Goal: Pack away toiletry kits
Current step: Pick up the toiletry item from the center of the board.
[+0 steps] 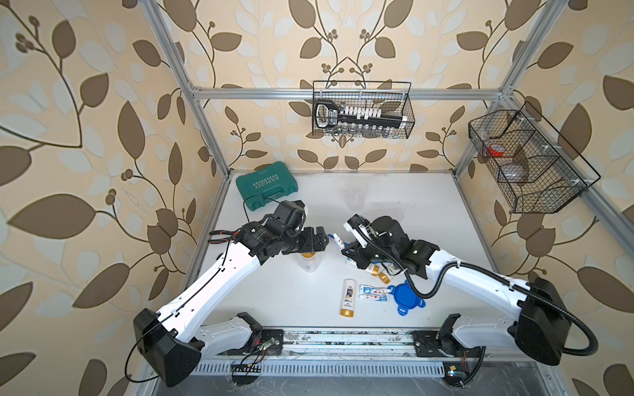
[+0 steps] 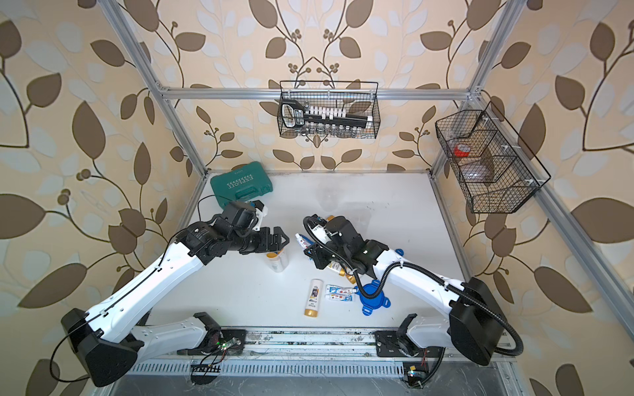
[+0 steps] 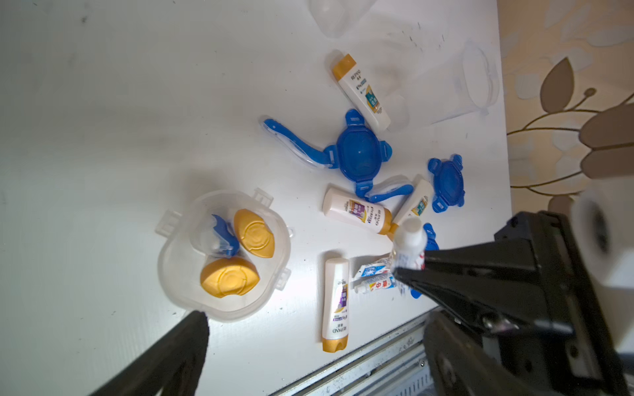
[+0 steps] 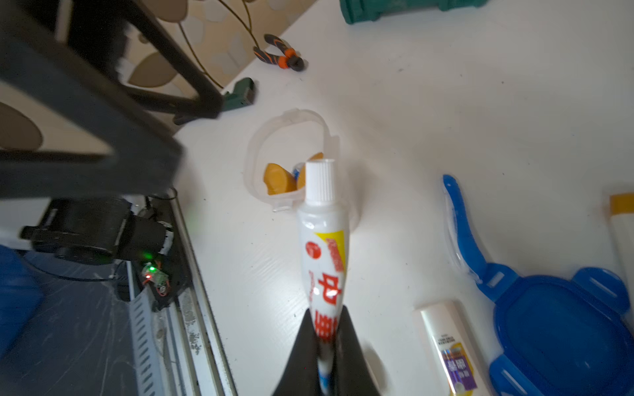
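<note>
A clear jar [image 3: 171, 274] stands upright with two gold-capped bottles [image 3: 254, 233] and a blue toothbrush [image 3: 223, 236] inside; in both top views the jar [image 1: 310, 264] sits under my left gripper [image 1: 322, 240], which is open and empty just above its rim. My right gripper [image 4: 324, 336] is shut on the tail of a white toothpaste tube [image 4: 322, 247], held off the table a little to the right of the jar with its cap towards it. Loose on the table lie four bottles [image 1: 348, 296], two toothpaste tubes [image 1: 374, 293], blue lids [image 3: 358, 154] and another toothbrush [image 4: 459, 223].
Two empty clear jars [image 3: 477, 79] are further back, one upright and one on its side. A green tool case [image 1: 267, 185] sits at the back left and pliers [image 4: 279, 56] lie near the left edge. Wire baskets [image 1: 363, 109] hang on the frame. A metal rail [image 1: 343, 339] runs along the front.
</note>
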Motion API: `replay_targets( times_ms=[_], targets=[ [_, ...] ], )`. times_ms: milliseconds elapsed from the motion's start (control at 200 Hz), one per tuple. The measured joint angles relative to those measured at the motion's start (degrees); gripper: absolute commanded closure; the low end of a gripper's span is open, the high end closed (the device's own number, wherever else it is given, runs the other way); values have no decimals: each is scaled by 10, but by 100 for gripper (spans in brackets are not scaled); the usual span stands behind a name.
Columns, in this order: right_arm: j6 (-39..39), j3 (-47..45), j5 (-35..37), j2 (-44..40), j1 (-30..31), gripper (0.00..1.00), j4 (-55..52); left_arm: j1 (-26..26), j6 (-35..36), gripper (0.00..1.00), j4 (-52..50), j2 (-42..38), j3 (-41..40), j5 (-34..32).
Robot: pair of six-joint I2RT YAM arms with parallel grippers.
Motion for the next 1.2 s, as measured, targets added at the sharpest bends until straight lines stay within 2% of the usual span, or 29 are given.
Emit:
replay_targets(
  times_ms=[105,295,465,560,775,835,910,980,1035,1080,1200],
  targets=[
    [11,0,-24,-8,14,91,4,0,-25,8,40,14,0,45],
    [30,3,-47,-8,22,91,9,0,-65,25,99,22,-2,92],
    [49,11,-63,-7,22,90,23,0,-84,29,125,22,-25,108],
    [59,19,-74,-1,21,90,35,0,-95,40,129,22,-39,113],
    [71,36,-91,23,22,88,48,0,-101,77,145,21,-48,123],
    [75,36,-93,27,22,81,48,0,-102,87,148,19,-48,122],
    [75,37,-94,30,22,67,47,0,-88,100,141,18,-48,116],
    [75,41,-90,32,22,44,42,0,-78,100,123,14,-47,101],
    [79,47,-80,32,22,35,31,0,-60,100,100,9,-44,84],
    [71,54,-68,32,21,32,17,3,-44,100,78,5,-40,67],
    [67,58,-21,31,9,33,-29,4,7,100,46,-12,-34,2]
  ],
)
